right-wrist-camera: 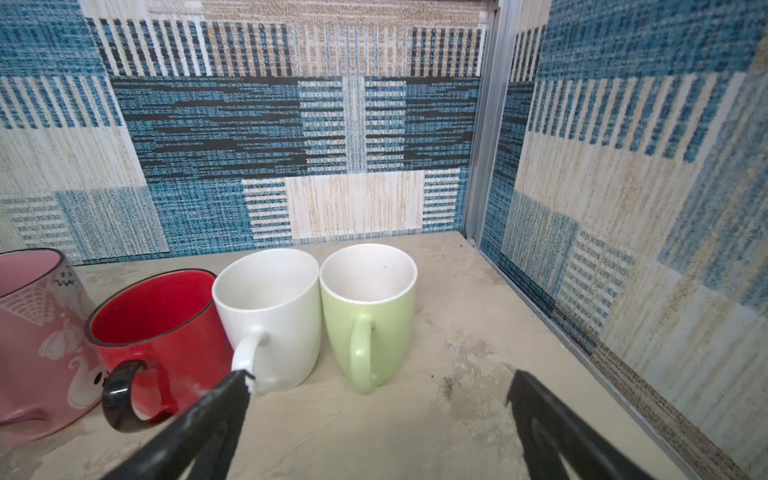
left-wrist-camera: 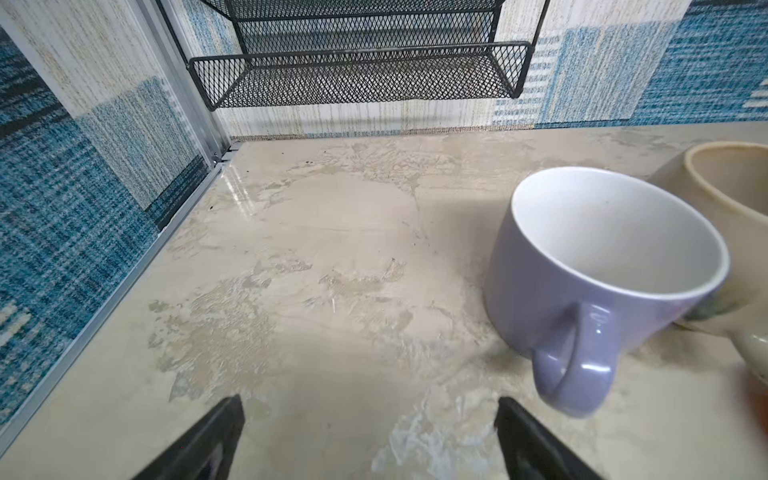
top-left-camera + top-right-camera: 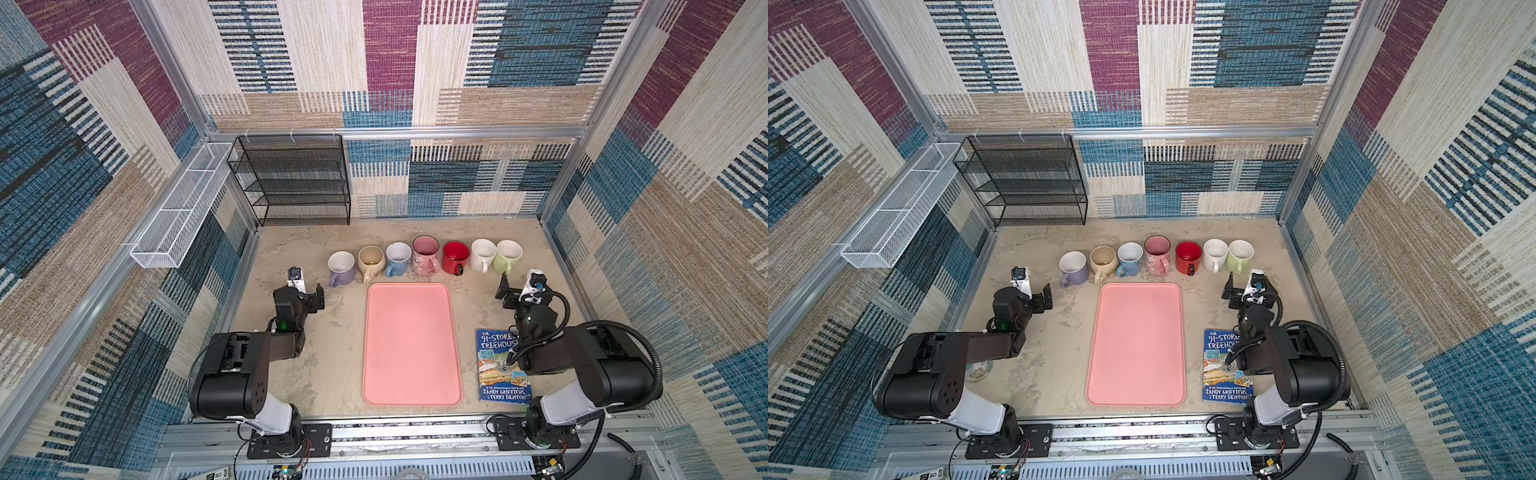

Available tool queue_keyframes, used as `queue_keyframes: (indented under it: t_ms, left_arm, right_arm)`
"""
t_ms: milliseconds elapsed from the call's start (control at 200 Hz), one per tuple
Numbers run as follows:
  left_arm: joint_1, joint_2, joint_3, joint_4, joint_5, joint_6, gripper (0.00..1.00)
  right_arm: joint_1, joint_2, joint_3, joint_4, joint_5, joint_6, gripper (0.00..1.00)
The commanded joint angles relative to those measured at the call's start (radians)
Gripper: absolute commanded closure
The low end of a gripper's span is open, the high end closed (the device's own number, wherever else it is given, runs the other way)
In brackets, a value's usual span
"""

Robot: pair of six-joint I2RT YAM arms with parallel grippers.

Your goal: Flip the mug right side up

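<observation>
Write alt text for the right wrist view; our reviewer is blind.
Four upright mugs stand in a row on the table: pink mug, red mug, white mug, green mug. The right gripper is open and empty in front.

Both top views steeply down over the table (image 3: 332,332); wrist views low, close, facing forward

Glazed, glossy ceramic on purple mug (image 2: 540,299), red mug (image 1: 195,345), white mug (image 1: 286,332), green mug (image 1: 390,328). Smooth matt plastic on pink tray (image 3: 411,345). Mottled, rough-looking stone-like counter (image 2: 332,270), shows faint sheen near corner. Matt black metal mesh rack (image 3: 295,195); white coated wire basket (image 3: 183,216). Woven cloth-look walls (image 3: 498,50), brushed metal frame rails (image 3: 395,132). Glossy paper book cover (image 3: 494,374).
</observation>
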Motion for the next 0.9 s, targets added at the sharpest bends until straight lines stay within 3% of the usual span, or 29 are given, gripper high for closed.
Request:
queue_keyframes:
  t_ms: [0,896]
  left_arm:
    - [0.001,-0.002,0.004,-0.005,0.021,-0.016,0.01]
    - [0.001,-0.001,-0.001,0.006,0.019,-0.015,0.01]
  right_arm:
    - [-0.002,-0.006,0.004,-0.046,-0.047,0.03,0.0]
    - [-0.002,-0.004,0.0,-0.036,-0.046,0.029,0.0]
